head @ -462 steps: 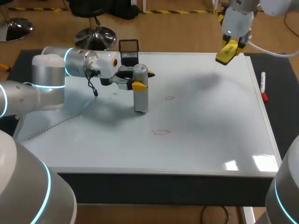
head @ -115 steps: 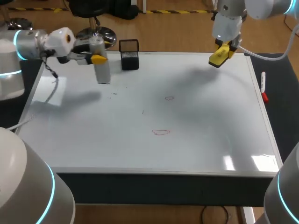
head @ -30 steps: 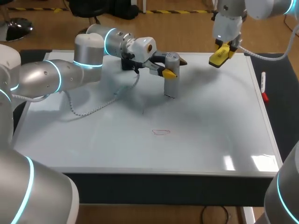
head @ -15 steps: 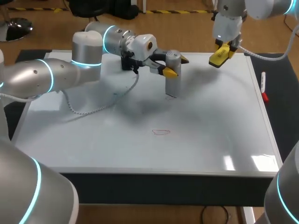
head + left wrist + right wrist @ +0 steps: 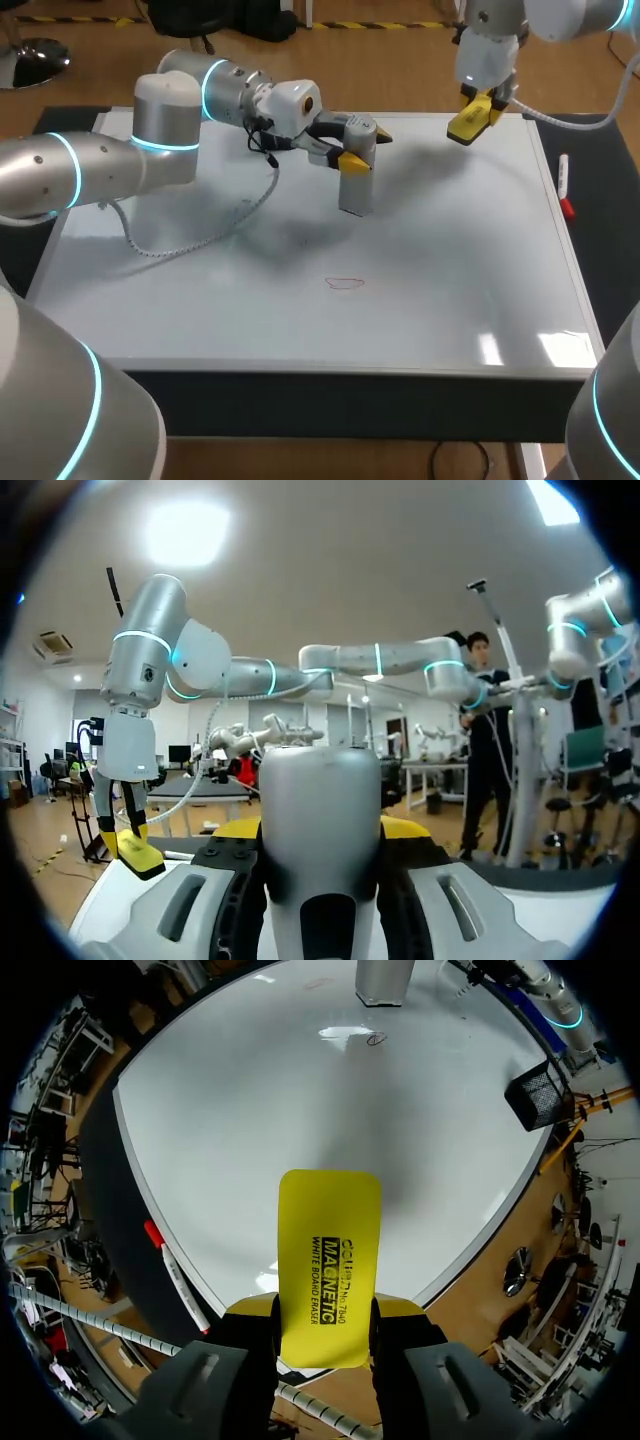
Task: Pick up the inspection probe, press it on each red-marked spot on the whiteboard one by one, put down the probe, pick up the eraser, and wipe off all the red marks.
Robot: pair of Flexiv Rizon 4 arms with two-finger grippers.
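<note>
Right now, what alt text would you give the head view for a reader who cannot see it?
The left gripper, out over the whiteboard, holds a grey probe upright with its lower end at the board. The right gripper holds a yellow eraser above the far right corner; a red mark lies nearer the front.

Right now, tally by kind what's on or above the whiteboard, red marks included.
Grey cylindrical probe: 1
Yellow flat eraser: 1
White red-capped marker: 1
Black mesh cup: 1
Red pen marks: 2
Total: 6
</note>
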